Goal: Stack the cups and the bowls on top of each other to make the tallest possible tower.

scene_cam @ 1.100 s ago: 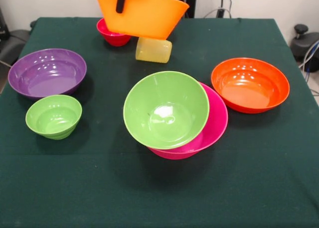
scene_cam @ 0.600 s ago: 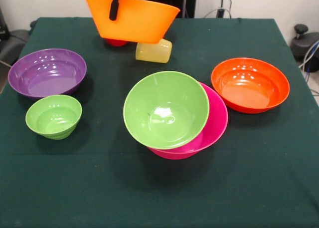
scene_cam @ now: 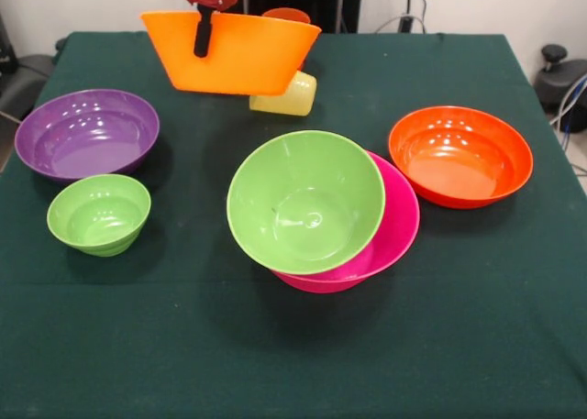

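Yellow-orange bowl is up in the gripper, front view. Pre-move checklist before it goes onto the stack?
1. Grip: the gripper has one finger down the outside wall of the yellow-orange bowl. Ok, bowl is off the table.
2. Bowl attitude: rim close to level. Ok.
3. Stack target: medium green bowl sits tilted in the pink bowl, off centre. Not ok for a flat seat.
4. Green bowl interior: nothing in it. Ok.
5. Path: yellow cup lies on its side just under the carried bowl. Clearance cannot tell.
6. Other bowls: purple bowl, small green bowl, orange-red bowl stand apart from the stack. Ok.
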You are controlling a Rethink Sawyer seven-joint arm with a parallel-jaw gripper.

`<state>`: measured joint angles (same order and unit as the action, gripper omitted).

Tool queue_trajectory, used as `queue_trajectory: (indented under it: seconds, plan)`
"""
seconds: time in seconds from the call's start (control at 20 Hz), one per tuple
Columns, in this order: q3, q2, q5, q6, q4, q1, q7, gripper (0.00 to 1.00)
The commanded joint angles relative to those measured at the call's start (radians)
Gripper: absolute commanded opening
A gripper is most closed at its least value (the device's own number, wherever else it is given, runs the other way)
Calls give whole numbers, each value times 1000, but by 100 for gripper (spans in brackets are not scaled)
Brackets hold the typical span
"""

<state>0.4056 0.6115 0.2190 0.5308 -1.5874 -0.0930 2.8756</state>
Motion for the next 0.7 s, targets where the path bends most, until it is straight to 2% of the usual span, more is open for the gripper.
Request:
queue_trajectory:
  seconds: [0.05, 0.45, 0.7]
  plan:
    - [-157, -48, -115, 77, 106, -40, -208, 0]
    - [-205, -47, -150, 144, 163, -98, -228, 0]
    - [-201, -43, -167, 187, 204, -102, -202, 0]
